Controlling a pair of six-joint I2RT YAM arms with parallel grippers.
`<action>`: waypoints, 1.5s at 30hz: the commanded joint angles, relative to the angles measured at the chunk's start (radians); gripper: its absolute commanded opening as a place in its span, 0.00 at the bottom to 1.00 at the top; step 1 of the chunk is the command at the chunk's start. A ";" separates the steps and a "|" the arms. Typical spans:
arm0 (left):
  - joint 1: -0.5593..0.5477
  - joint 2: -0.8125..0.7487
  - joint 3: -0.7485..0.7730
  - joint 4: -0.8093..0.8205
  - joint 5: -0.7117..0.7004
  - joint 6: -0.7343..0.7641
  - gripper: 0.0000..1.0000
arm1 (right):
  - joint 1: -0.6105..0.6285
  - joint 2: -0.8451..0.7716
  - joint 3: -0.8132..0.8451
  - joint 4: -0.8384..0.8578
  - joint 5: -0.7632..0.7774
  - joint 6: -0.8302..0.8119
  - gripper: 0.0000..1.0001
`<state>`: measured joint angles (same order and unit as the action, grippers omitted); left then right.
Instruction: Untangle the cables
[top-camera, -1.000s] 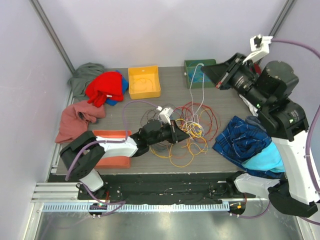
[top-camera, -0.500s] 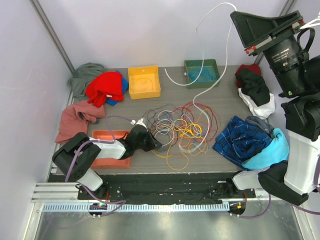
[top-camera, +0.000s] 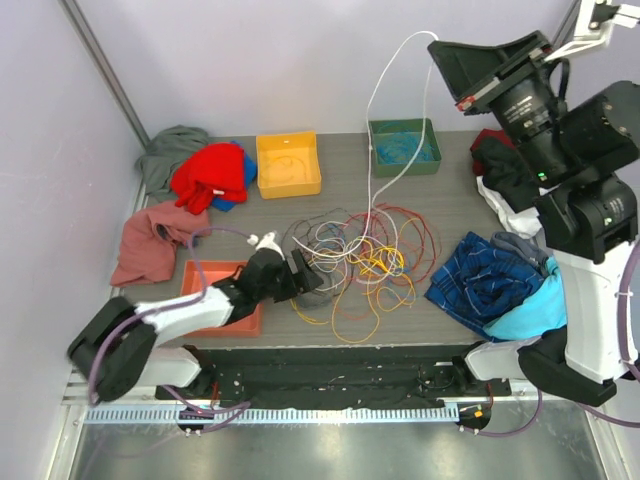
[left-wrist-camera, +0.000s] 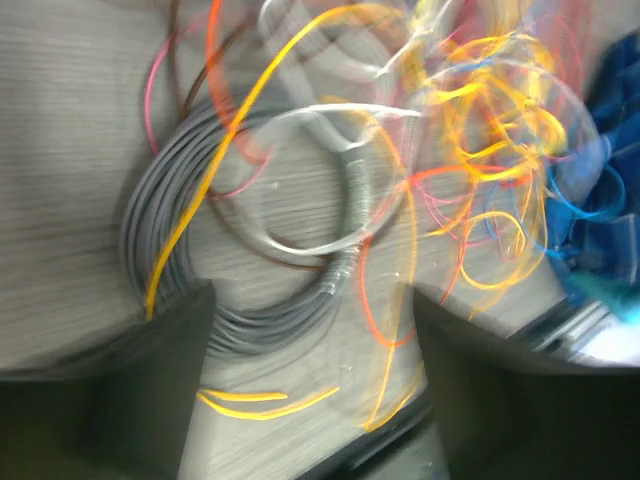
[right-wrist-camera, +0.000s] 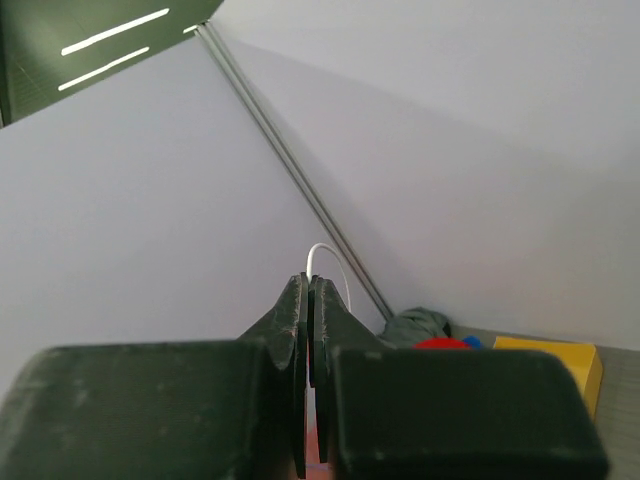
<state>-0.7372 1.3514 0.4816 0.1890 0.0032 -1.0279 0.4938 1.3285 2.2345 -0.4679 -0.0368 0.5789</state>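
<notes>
The cables (top-camera: 365, 262) lie as a tangled heap of red, orange, yellow, grey and white loops in the middle of the table. My left gripper (top-camera: 312, 278) sits low at the heap's left edge. In the left wrist view it (left-wrist-camera: 310, 400) stands open with table, a short yellow strand, an orange loop and the near part of a grey coil between its fingers. The rest of the coil (left-wrist-camera: 170, 260) and blurred yellow loops (left-wrist-camera: 480, 130) lie just ahead of it. My right gripper (top-camera: 445, 48) is raised high at the back right, shut (right-wrist-camera: 309, 285) on a white cable (right-wrist-camera: 322, 252) that hangs (top-camera: 369, 120) down to the heap.
A yellow bin (top-camera: 288, 163) and a green bin (top-camera: 403, 146) stand at the back. An orange tray (top-camera: 215, 290) lies under the left arm. Cloths lie around: red (top-camera: 210, 172), grey (top-camera: 175, 148), pink (top-camera: 150, 240) on the left, blue plaid (top-camera: 485, 280) and black-white (top-camera: 510, 180) on the right.
My right gripper rose still higher above the table, drawing the white cable up. My left gripper drew back to the left from the heap and opened.
</notes>
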 joint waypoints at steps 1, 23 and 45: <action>0.004 -0.251 0.023 -0.162 -0.129 0.101 1.00 | 0.005 -0.022 -0.065 0.054 0.005 -0.007 0.01; -0.040 -0.712 0.088 -0.025 -0.175 0.554 1.00 | 0.005 -0.112 -0.464 0.083 -0.106 0.091 0.01; -0.206 -0.189 0.153 0.642 -0.144 0.933 1.00 | 0.054 -0.132 -0.437 0.017 -0.224 0.159 0.01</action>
<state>-0.9405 1.0924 0.5739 0.6464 -0.0895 -0.1619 0.5308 1.2407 1.7592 -0.4511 -0.2241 0.7166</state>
